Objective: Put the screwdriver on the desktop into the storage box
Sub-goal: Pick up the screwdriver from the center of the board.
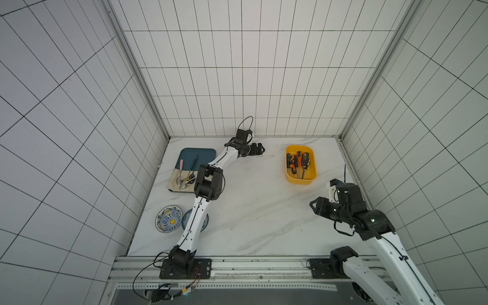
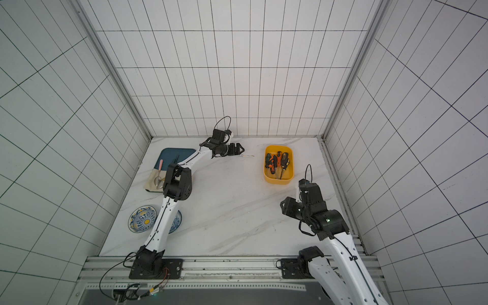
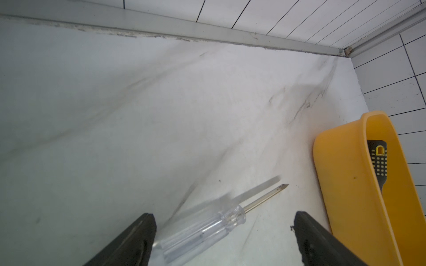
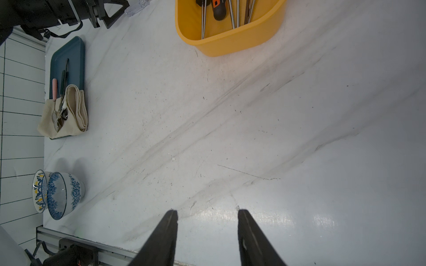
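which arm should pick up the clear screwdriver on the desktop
Left. The left tool, open, straddles the clear-handled screwdriver lying on the desktop beside the yellow storage box. The right tool, open and empty, sits far off near the front edge.

Middle desktop (image 1: 264,211): an open run for you, near rail to far wall.
Far right: storage box (image 1: 301,181), packed with tools (image 1: 298,163); spare room inside looks slim, hard to judge.
Just left of it: screwdriver (image 3: 207,228), lying flat.
Left side: blue tray (image 1: 198,154), two bowls (image 1: 169,219).
Near right: right arm (image 1: 375,221).
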Robot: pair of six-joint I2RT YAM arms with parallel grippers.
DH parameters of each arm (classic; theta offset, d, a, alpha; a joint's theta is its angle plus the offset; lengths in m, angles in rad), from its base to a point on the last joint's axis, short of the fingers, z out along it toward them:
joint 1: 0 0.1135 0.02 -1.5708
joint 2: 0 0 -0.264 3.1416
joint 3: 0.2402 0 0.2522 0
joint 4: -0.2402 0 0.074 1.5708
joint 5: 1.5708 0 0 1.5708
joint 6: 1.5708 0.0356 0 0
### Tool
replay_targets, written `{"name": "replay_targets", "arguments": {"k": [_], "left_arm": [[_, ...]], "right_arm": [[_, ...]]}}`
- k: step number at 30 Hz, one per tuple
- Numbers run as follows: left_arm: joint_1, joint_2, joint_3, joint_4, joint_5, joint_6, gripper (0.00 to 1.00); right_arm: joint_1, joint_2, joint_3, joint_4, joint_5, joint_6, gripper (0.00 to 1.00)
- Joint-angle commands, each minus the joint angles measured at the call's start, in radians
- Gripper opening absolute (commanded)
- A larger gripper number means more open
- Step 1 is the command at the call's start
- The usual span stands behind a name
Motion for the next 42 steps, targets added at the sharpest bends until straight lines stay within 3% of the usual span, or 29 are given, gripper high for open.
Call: {"name": "replay_targets", "arguments": {"k": [1, 11, 16, 21, 31, 42], "left_arm": [[-0.007, 0.020, 0.021, 0.003, 0.021, -0.012, 0.97], [-0.041, -0.007, 0.020, -0.085, 0.017, 0.008, 0.83], [-0.086, -0.047, -0.023, -0.137, -0.106, 0.073, 0.75], [-0.122, -0.058, -0.029, -0.210, -0.299, 0.135, 0.63], [-0.149, -0.062, -0.063, -0.259, -0.451, 0.144, 0.43], [-0.165, -0.063, -0.080, -0.266, -0.433, 0.135, 0.17]], "right_arm": [[0.008, -0.003, -0.024, -0.006, 0.003, 0.008, 0.46], [0.008, 0.000, -0.034, 0.008, 0.020, 0.004, 0.46], [0.008, -0.002, -0.039, 0.013, 0.026, 0.006, 0.46], [0.008, -0.012, -0.047, 0.014, 0.026, 0.010, 0.46], [0.008, -0.007, -0.047, 0.014, 0.041, 0.013, 0.46], [0.008, 0.000, -0.044, 0.015, 0.049, 0.011, 0.46]]}}
